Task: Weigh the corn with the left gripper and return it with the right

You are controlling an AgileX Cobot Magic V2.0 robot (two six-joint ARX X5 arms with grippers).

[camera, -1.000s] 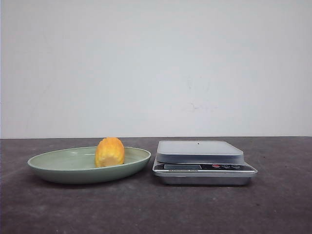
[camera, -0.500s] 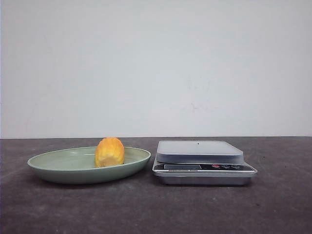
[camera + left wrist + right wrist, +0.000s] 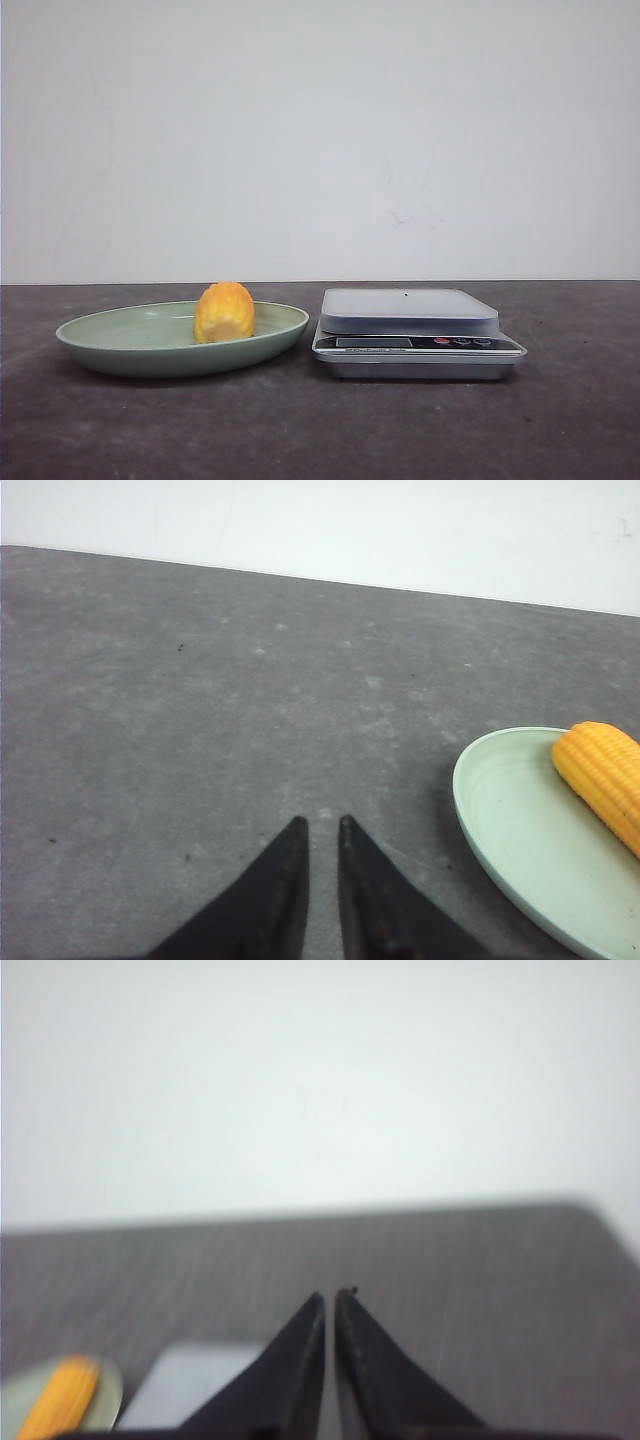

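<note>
The corn [image 3: 225,312], a stubby yellow-orange cob piece, lies in the pale green dish [image 3: 120,345] left of centre. It also shows in the left wrist view [image 3: 603,777] in the dish [image 3: 510,830], and in the right wrist view [image 3: 58,1394]. A silver kitchen scale [image 3: 410,310] stands right of the dish, its platform bare. My left gripper [image 3: 321,825] hangs over bare table, apart from the dish, its black fingers nearly together with a narrow gap and nothing between them. My right gripper [image 3: 331,1295] is shut and empty, above the table beside the scale [image 3: 195,1380]. Neither gripper shows in the front view.
The dark grey table [image 3: 320,430] runs to a white wall behind. The scale's display and buttons [image 3: 460,342] face the front.
</note>
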